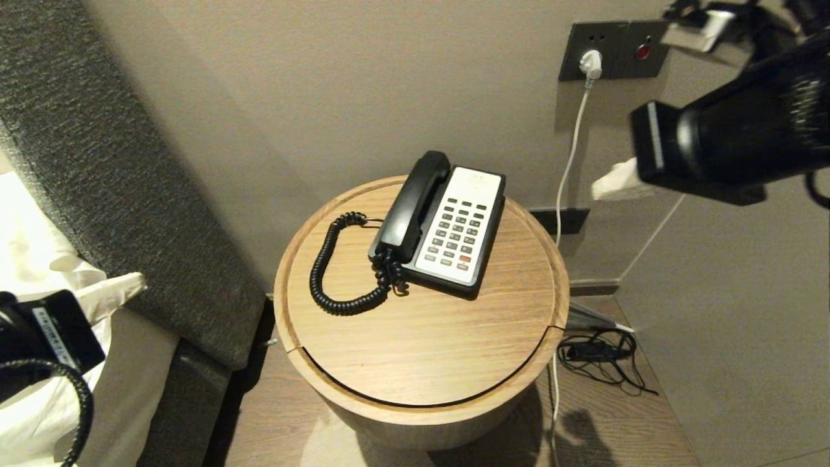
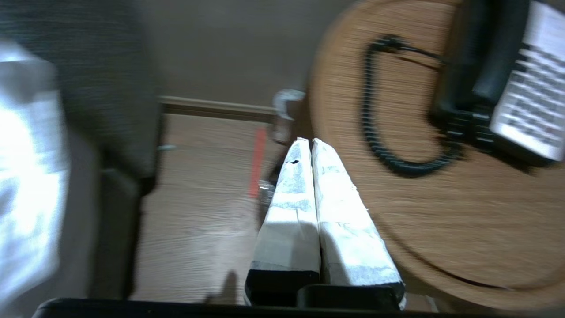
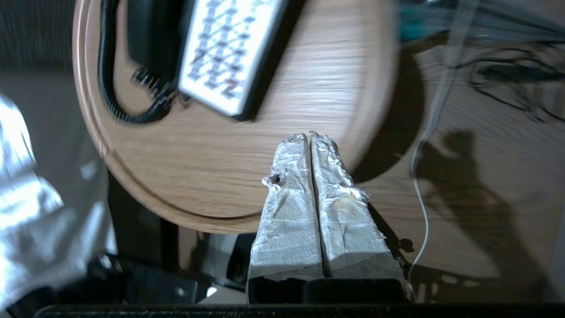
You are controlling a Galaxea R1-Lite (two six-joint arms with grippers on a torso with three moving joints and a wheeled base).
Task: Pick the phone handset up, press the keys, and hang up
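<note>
Handset [image 1: 415, 204] sits cradled on the phone base [image 1: 454, 230], on the round wooden table [image 1: 421, 350], well apart from both of your grippers. Left gripper [image 2: 309, 143] hangs off the table's left edge, fingers pressed together, gripping nothing. Right gripper [image 3: 309, 137] is raised to the table's right, also clenched and empty. Handset is black, its coiled cord [image 1: 337, 272] looping left; the base has a white keypad face.

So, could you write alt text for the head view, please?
A black and white phone sits on a round wooden table, its handset in the cradle. The right arm hangs high to the right, the left arm low at left.
</note>
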